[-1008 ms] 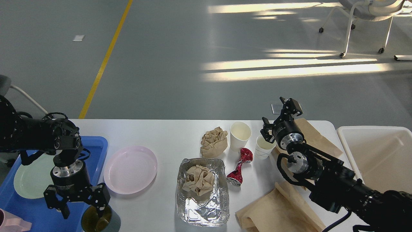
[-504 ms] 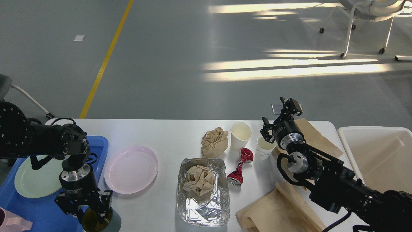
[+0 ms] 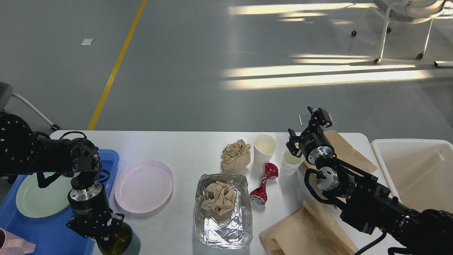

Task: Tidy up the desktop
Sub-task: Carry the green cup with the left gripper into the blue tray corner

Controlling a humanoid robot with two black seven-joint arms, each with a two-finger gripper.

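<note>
The white desktop [image 3: 184,148] holds litter and dishes. My left gripper [image 3: 103,231] points down at the near left edge, its fingers closed on the rim of a dark cup [image 3: 122,243] beside the blue tray [image 3: 108,158]. My right gripper [image 3: 307,126] hovers at the far right with its fingers spread and nothing between them, just above and behind a small paper cup [image 3: 291,162]. A taller paper cup [image 3: 264,148], a crushed red can [image 3: 263,184], crumpled brown paper [image 3: 235,156] and a foil tray [image 3: 223,226] with a paper wad inside lie mid-table.
A pink plate [image 3: 144,186] lies right of the blue tray, which carries a green plate [image 3: 37,196] and a pink item [image 3: 14,245]. Brown paper bags [image 3: 308,233] lie under my right arm. A white bin [image 3: 417,170] stands off the right edge.
My left gripper came down onto the dark cup and its fingers drew together on the rim; the cup shifted slightly right. The right arm has not moved.
</note>
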